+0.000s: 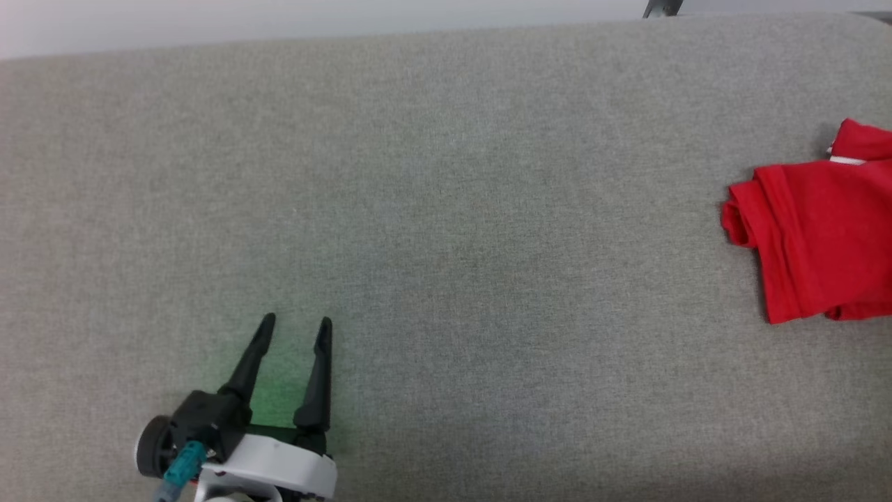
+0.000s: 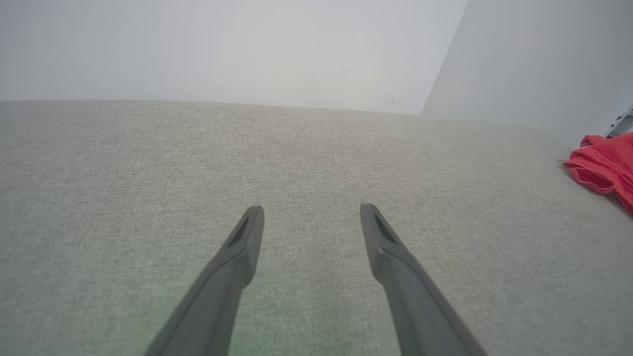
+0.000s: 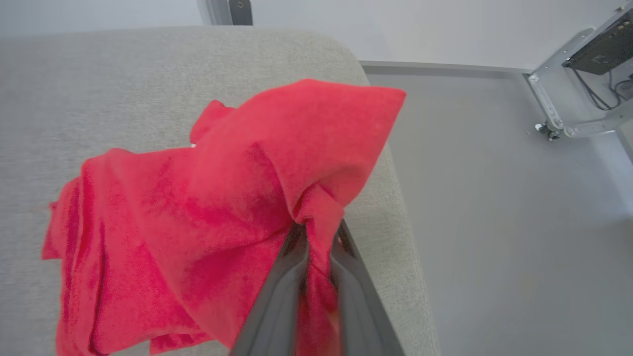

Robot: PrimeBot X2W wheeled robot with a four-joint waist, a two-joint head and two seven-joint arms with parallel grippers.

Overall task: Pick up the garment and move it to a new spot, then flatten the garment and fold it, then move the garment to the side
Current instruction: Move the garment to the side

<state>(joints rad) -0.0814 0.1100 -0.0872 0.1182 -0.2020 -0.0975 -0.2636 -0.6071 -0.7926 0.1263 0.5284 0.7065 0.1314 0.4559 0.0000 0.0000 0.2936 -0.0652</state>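
Garment (image 3: 198, 207): a red shirt in rough folds. It lies on the grey upholstered surface (image 1: 446, 209), ahead and to the left of your right gripper (image 3: 319, 232), with one raised peak of cloth running into its fingers.
Right gripper: clenched on that pinch of red cloth. The rest of the shirt rests on the surface.
Left gripper (image 1: 297, 322): released, fingers spread with nothing between them. The garment is well apart, off to its right.
Step in hand: by my reading, you are shifting the folded shirt to the side.
Doing it well: hold the pinch firm and travel low. A single pinch will likely let the lower layers sag and the folds fall open if you lift high.
Watch: the surface's rounded edge lies just right of your right gripper, with the floor (image 3: 494, 222) beyond it, so stop short.
Release: lay the cloth down before you let go.
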